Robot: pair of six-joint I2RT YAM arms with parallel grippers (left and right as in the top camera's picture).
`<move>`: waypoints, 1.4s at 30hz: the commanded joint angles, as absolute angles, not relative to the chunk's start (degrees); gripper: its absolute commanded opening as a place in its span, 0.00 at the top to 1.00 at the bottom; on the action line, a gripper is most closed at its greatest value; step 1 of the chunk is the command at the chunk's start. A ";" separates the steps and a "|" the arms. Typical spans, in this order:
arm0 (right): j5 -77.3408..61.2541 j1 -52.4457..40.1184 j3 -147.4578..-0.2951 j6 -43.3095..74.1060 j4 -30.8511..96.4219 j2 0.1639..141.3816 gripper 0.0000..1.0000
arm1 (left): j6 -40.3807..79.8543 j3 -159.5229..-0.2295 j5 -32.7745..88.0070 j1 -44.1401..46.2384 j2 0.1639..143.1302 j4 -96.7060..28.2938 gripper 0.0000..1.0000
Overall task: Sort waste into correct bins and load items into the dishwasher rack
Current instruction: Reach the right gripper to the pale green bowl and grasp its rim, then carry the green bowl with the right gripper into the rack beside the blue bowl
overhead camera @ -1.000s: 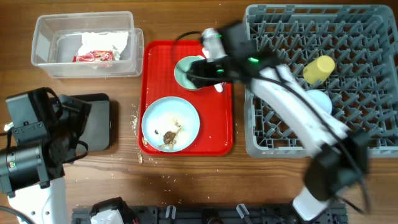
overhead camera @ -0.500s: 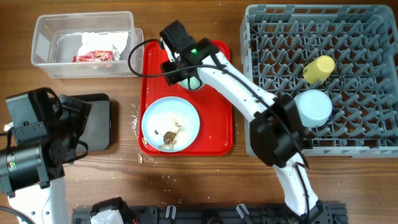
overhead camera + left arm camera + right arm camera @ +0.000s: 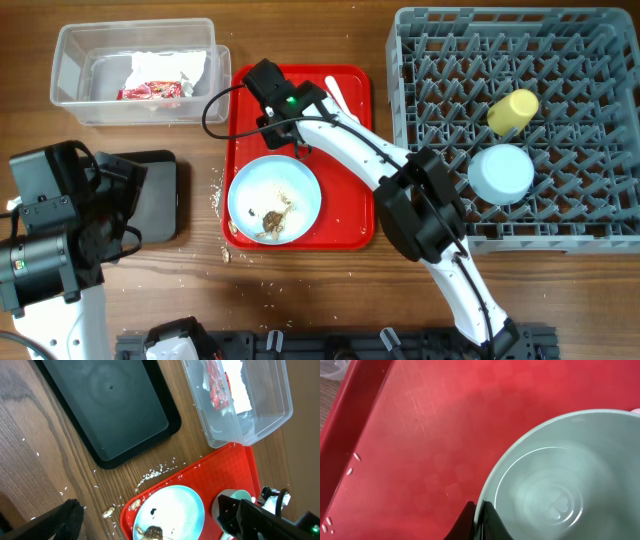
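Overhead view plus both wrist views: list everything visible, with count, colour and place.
dishwasher rack: one, grey, right
yellow-green cup: one, in rack
light blue bowl: one, in rack
red serving tray: one, centre
light blue plate: one, on red tray
food scraps: few, brown-and-white, on plate
pale green bowl: one, on red tray
fork: one, white, on red tray
clear tub: one, far left
napkin: one, white, in tub
snack wrapper: one, red, in tub
black tray: one, left
crumbs: several, pale, on table
right hand: one, black, astride green bowl's rim
left hand: one, black, by black tray
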State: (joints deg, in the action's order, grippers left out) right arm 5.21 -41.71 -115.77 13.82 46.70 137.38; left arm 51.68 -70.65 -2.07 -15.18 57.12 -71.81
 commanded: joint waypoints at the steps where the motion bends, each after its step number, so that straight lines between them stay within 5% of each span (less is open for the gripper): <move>1: 1.15 -42.04 -116.68 15.68 48.60 136.88 0.96 | 50.98 -70.61 -2.83 -15.40 57.12 -71.64 0.00; 10: -1.96 -36.99 -116.68 18.41 54.89 119.50 0.96 | 50.98 -70.61 -2.85 -15.40 57.12 -71.64 0.00; 16: -6.46 -24.47 -116.68 18.28 63.29 107.92 0.96 | 50.98 -70.61 -2.85 -15.40 57.12 -71.64 0.00; 25: -49.63 -0.43 -109.16 0.36 72.05 106.39 0.96 | 50.98 -70.61 -2.85 -15.40 57.12 -71.61 0.00; 33: -82.87 9.52 -91.57 -15.40 76.40 106.39 0.96 | 50.98 -70.61 -2.85 -15.40 57.12 -71.64 0.00; 42: -83.68 11.07 -75.94 -26.98 83.37 106.39 0.96 | 50.98 -70.61 -2.85 -15.40 57.12 -71.64 0.00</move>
